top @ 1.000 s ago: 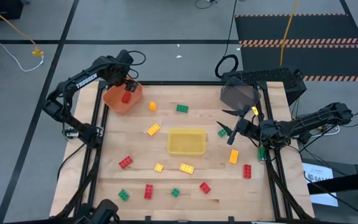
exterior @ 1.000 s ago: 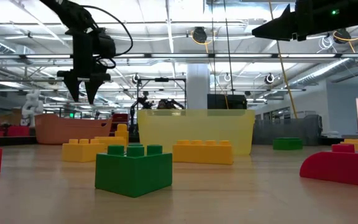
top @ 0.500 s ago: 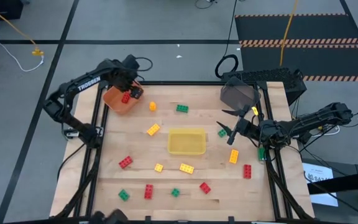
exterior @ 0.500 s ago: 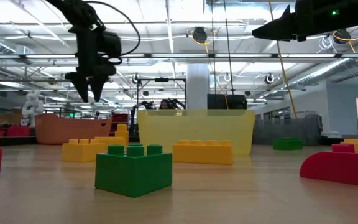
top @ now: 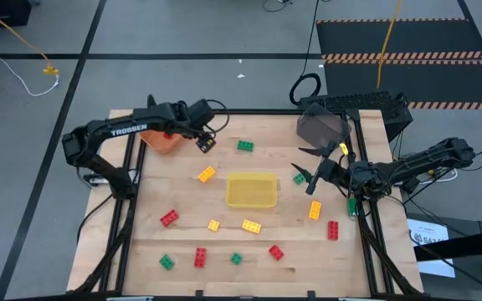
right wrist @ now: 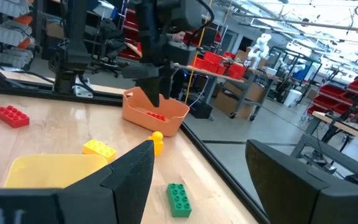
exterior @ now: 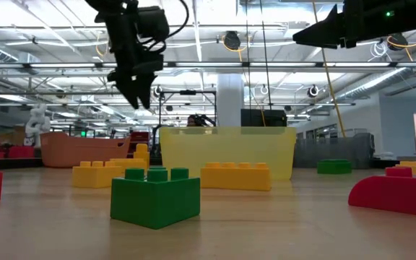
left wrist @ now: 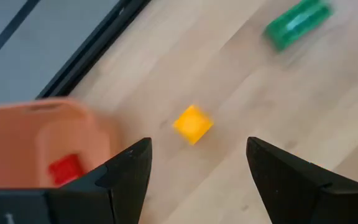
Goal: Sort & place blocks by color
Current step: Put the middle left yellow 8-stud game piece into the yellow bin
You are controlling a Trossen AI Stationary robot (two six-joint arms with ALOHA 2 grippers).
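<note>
Red, yellow and green blocks lie scattered on the wooden table [top: 224, 125]. My left gripper [top: 206, 142] hangs open and empty above a small yellow block [left wrist: 193, 124], which shows between its fingers on the wood below, just right of the orange bin [top: 159, 140]. One red block [left wrist: 66, 168] lies in that bin. A green block [top: 245, 145] lies a little farther right. In the low view the left gripper [exterior: 139, 97] points down, well above the table. My right gripper [top: 308, 179] waits open and level at the right side, beside a green block [top: 299, 178].
A yellow bin [top: 251, 190] stands mid-table and a dark grey bin [top: 322, 127] at the far right. More blocks lie near the front: red [top: 169, 217], yellow [top: 251, 226], green [top: 166, 262], red [top: 332, 230]. Black frame rails run along the table's sides.
My left gripper has swung from above the orange bin toward the table's middle, rolling as it went, and now hangs over the small yellow block. The right arm has kept still.
</note>
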